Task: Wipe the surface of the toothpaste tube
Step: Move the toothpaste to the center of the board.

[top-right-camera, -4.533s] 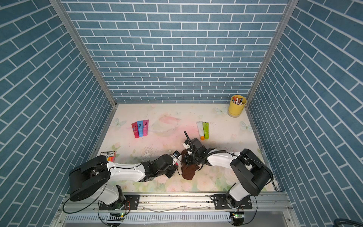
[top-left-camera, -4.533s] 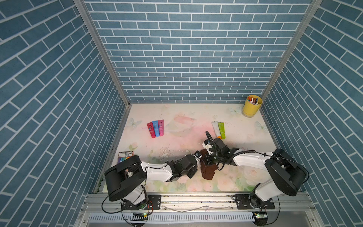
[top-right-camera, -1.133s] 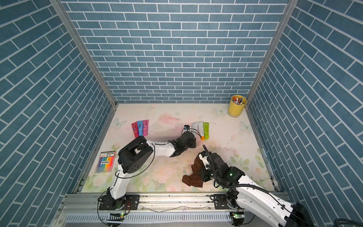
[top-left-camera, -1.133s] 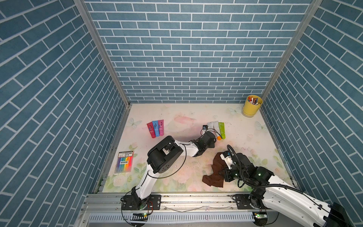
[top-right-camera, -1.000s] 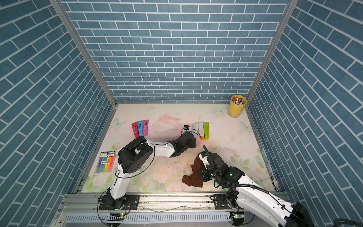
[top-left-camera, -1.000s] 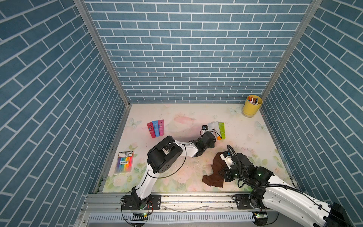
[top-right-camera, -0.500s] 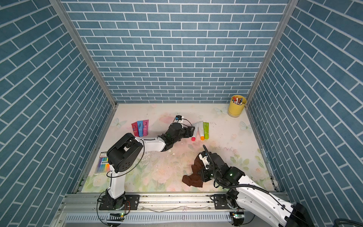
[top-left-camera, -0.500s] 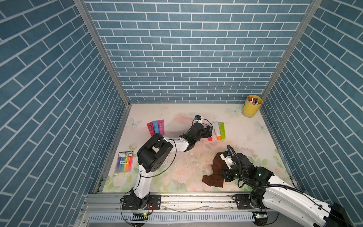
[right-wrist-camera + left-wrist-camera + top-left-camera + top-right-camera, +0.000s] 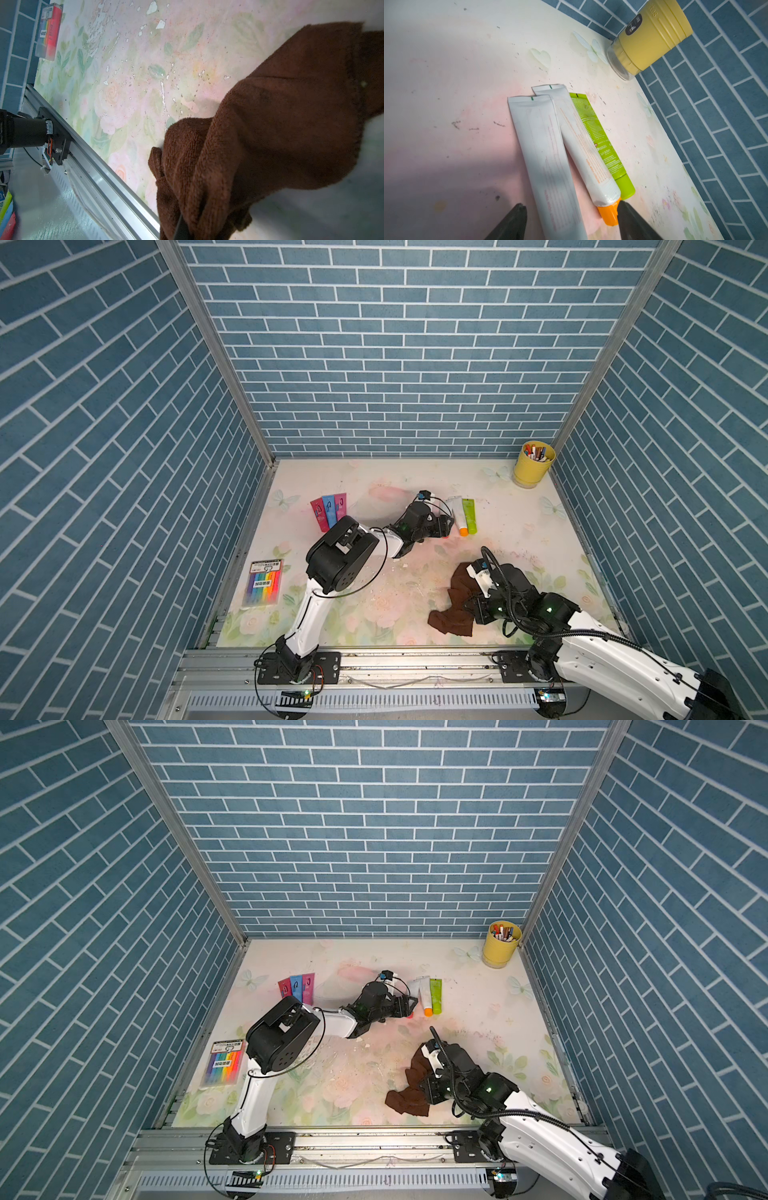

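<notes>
Nearest the front rail, the cloth (image 9: 451,620) is pinched in the closed right gripper (image 9: 476,605), bunched up and trailing on the table (image 9: 374,605). In the right wrist view a dark finger (image 9: 182,228) is buried in the folds. A marker pack (image 9: 262,583) is seen by the left wall. Further back, the left gripper (image 9: 570,204) is set with fingers wide apart, straddling the cap end of the tube (image 9: 548,155), and nothing is gripped. The tube is laid flat, right of table centre. Its long axis is run roughly front to back, cap end toward the robot, crimped end toward the back wall. Its crimp is overlapped onto the crimp of the orange-capped tube (image 9: 583,149), and the two are splayed apart toward the caps. A green tube (image 9: 596,135) is laid against the orange-capped tube's other side, same heading. Three packets (image 9: 328,512) are lined up further left. A cup (image 9: 533,466) is stood in the far right corner.
</notes>
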